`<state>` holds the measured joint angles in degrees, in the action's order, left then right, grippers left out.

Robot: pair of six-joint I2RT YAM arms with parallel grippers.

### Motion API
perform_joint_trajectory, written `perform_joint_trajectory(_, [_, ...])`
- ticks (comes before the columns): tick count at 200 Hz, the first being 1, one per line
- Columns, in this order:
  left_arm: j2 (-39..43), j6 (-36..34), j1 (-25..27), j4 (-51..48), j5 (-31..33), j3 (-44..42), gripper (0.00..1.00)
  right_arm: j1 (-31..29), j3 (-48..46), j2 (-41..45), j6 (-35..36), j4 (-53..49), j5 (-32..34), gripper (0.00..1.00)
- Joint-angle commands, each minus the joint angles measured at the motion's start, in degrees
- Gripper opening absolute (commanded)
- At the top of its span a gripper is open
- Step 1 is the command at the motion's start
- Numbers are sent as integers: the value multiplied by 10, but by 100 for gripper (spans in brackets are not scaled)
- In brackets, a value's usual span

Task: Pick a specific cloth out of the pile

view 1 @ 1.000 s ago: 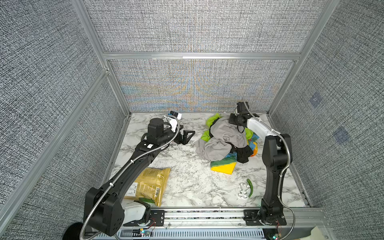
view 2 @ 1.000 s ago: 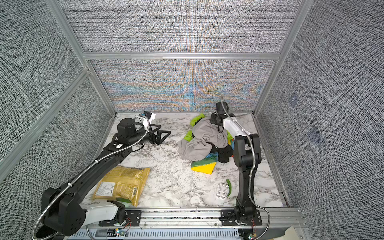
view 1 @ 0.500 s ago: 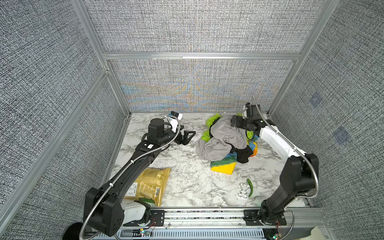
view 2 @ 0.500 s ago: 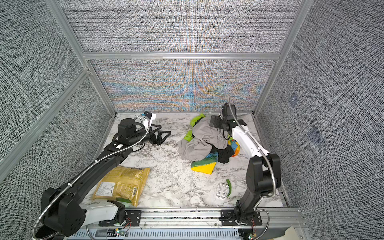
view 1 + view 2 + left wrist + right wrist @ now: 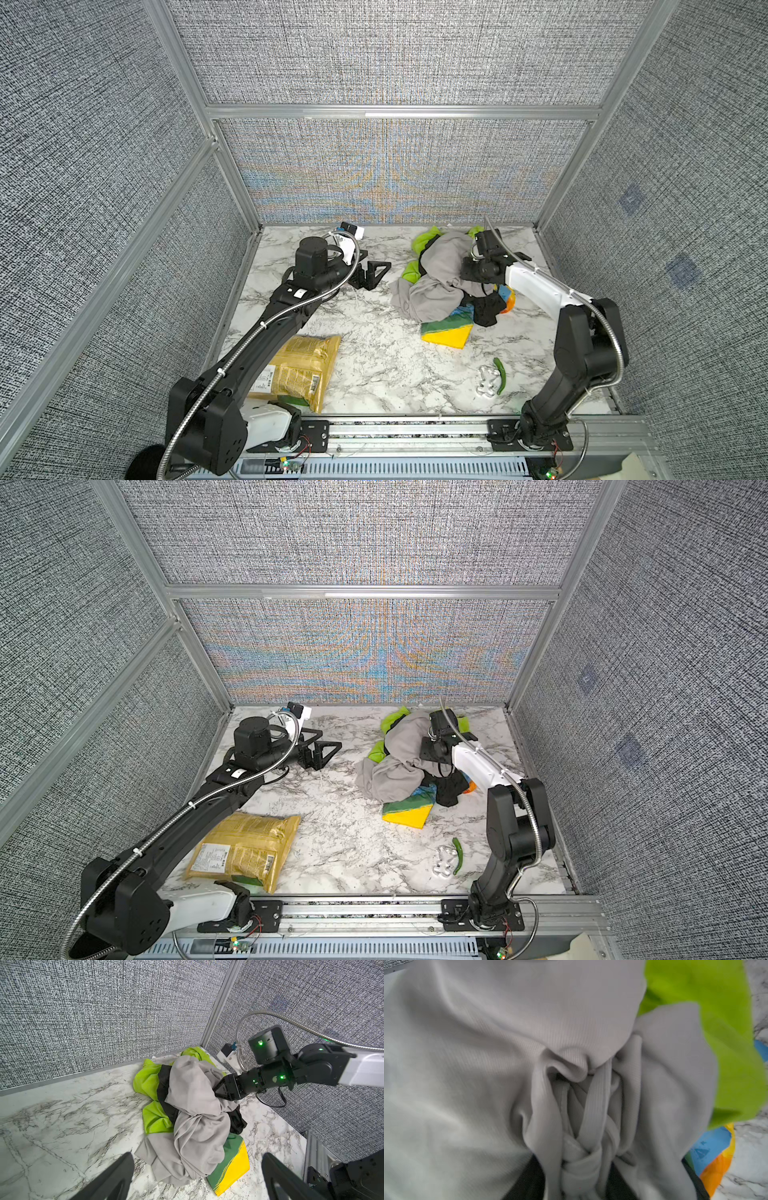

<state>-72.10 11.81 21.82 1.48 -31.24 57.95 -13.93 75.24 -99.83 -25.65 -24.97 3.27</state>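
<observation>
Marble tabletop (image 5: pixel 374 332), pile (image 5: pixel 376 750) at the far right. Your right gripper (image 5: pixel 218 1089) is pinched narrow on a fold of grey cloth (image 5: pixel 432 286), probably to peel it away, since the black cloth (image 5: pixel 485 312) lies mostly beneath it. Your left gripper (image 5: pixel 374 272) stands wide open and empty, well apart from the pile.

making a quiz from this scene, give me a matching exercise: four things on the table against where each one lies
Things:
1. grey cloth
2. black cloth
3. snack bag
4. chili

Places:
a. flat at the front left
b. draped over the top of the pile
c. front right, apart from the pile
d. peeking out from under other fabric in the pile

Pairs: 1-b, 2-d, 3-a, 4-c
</observation>
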Motion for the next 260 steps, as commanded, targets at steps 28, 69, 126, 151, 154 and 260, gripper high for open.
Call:
perform_joint_trajectory(28, [6,-4,0,13,3,0,99,0,124,-23,2,-4,58,14])
perform_joint_trajectory(69, [3,-4,1,12,4,0,99,-3,200,-100,-3,-3,32,21])
perform_joint_trajectory(126, [-1,-3,3,10,4,1,99,-7,249,-229,-20,1,6,66])
perform_joint_trajectory(151, [-1,-2,5,10,4,1,99,-6,290,-276,-22,-28,5,76])
perform_joint_trajectory(154, [-1,-2,5,10,4,1,99,-6,295,-279,-21,-34,4,76])
perform_joint_trajectory(260, [5,-1,10,11,4,1,99,-1,77,41,21,3,30,99])
